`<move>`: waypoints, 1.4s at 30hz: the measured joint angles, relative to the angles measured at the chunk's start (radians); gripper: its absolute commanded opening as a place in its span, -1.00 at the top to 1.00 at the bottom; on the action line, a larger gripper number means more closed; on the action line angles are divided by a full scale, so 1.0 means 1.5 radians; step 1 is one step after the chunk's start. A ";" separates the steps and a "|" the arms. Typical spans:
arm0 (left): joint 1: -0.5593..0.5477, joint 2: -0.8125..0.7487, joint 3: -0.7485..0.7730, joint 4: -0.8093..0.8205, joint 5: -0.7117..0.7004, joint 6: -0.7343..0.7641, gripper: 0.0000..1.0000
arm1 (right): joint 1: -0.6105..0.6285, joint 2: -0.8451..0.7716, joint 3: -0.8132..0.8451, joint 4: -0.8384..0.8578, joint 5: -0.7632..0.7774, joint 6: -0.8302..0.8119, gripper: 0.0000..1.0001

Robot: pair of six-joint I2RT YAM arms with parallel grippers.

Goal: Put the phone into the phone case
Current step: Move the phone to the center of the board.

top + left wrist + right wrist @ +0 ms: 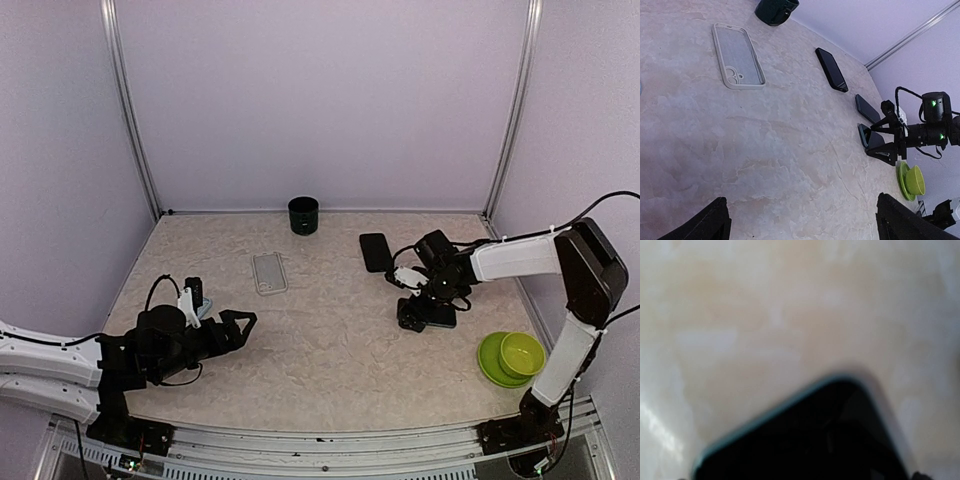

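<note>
The clear phone case (268, 272) lies flat at mid-left of the table, empty; it also shows in the left wrist view (737, 62). A dark phone with a teal edge (442, 319) is at the right. My right gripper (412, 315) is down at the table and open around this phone (865, 136), which lies between the fingers. The right wrist view shows the phone's corner (815, 440) blurred and very close. My left gripper (240, 322) is open and empty over bare table (800, 210), well short of the case.
A black phone (375, 252) lies flat behind the right gripper. The left wrist view shows another dark phone (867, 108) flat by the right arm. A dark green cup (303, 215) stands at the back wall. A green bowl on a green plate (512, 357) sits front right.
</note>
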 measured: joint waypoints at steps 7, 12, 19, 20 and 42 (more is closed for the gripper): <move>0.000 -0.001 -0.008 0.006 0.004 -0.004 -0.98 | 0.000 0.024 0.016 0.021 -0.014 0.001 -0.89; 0.000 -0.003 -0.016 0.006 0.005 -0.009 -0.98 | 0.000 0.030 0.023 0.024 -0.013 0.005 -0.90; 0.000 -0.014 -0.028 0.013 0.009 -0.017 -0.98 | -0.006 0.037 0.031 0.021 -0.016 0.007 -0.86; 0.000 -0.015 -0.030 0.016 0.010 -0.017 -0.98 | -0.006 0.043 0.037 0.020 -0.018 0.009 -0.84; 0.000 -0.017 -0.038 0.033 0.015 -0.022 -0.98 | -0.007 0.068 0.078 -0.031 -0.041 0.023 -0.99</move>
